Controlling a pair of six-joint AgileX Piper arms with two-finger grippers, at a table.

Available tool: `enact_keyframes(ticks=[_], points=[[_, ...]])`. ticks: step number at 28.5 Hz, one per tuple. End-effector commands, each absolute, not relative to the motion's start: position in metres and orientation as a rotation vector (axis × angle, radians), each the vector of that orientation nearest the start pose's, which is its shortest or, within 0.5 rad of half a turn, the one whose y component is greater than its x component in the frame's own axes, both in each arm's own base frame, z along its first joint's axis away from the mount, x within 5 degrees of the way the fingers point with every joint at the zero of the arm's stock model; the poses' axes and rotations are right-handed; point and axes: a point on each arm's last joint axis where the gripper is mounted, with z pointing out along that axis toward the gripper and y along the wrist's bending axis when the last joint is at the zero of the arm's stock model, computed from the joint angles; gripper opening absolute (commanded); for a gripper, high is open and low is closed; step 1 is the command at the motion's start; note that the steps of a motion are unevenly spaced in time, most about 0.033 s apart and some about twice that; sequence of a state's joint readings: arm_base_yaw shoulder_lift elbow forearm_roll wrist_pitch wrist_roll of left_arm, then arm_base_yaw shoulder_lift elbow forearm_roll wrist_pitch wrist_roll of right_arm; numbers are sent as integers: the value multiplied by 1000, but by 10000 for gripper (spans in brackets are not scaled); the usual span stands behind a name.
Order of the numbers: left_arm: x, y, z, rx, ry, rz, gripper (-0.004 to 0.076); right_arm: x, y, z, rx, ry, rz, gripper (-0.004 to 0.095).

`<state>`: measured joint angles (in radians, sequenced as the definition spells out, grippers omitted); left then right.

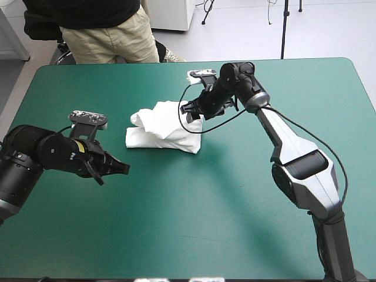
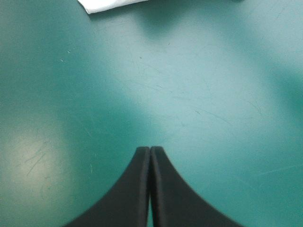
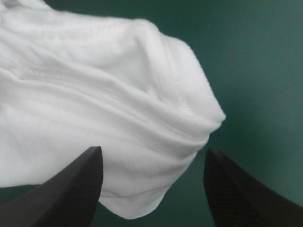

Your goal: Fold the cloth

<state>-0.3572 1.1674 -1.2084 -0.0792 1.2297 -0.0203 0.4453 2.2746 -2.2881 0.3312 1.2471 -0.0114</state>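
In the high view the T-shirt (image 1: 164, 127) lies just left of the frame's centre on the teal-green cover (image 1: 235, 205), a soft, light bundle. The right gripper (image 1: 191, 110) reaches down at its upper right edge, and the left gripper (image 1: 120, 168) hovers high at the frame's left, well apart. The left wrist view shows its fingers pressed together on nothing, with a white corner far ahead. In the right wrist view the fingers stand wide and empty with a hemmed fold between them, and that stitched edge looks like the best place to pinch such limp cloth.
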Motion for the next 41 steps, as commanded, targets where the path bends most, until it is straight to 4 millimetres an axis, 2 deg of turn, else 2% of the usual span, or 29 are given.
enact_keyframes(ticks=[1,4,11,14,16,17,20,25,31,35,40,41], points=[[191,-80,384,414,2585,-262,-17,423,232,312,-567,2636,610,589],[192,-80,385,413,2581,-263,-17,423,235,290,-575,2705,633,588],[192,-80,385,412,2577,-264,-17,428,245,264,-590,2722,756,573],[192,-80,385,412,2577,-267,-17,431,250,252,-587,2734,810,529],[191,-82,385,410,2579,-289,-17,432,251,243,-583,2752,816,439],[191,-82,385,410,2579,-295,-17,433,251,242,-585,2755,809,351],[190,-83,385,408,2584,-320,-17,434,251,242,-657,2717,772,-25],[190,-83,385,408,2584,-322,-17,440,251,247,-729,2599,718,-4],[186,-85,384,415,2623,-360,-17,454,244,249,-796,2465,488,-3],[187,-85,384,406,2614,-363,-17,453,234,251,-858,2492,329,-3],[186,-87,384,367,2625,-398,-17,446,210,279,-786,2466,252,-3],[186,-87,384,360,2625,-400,-17,444,204,279,-784,2471,224,-3]])
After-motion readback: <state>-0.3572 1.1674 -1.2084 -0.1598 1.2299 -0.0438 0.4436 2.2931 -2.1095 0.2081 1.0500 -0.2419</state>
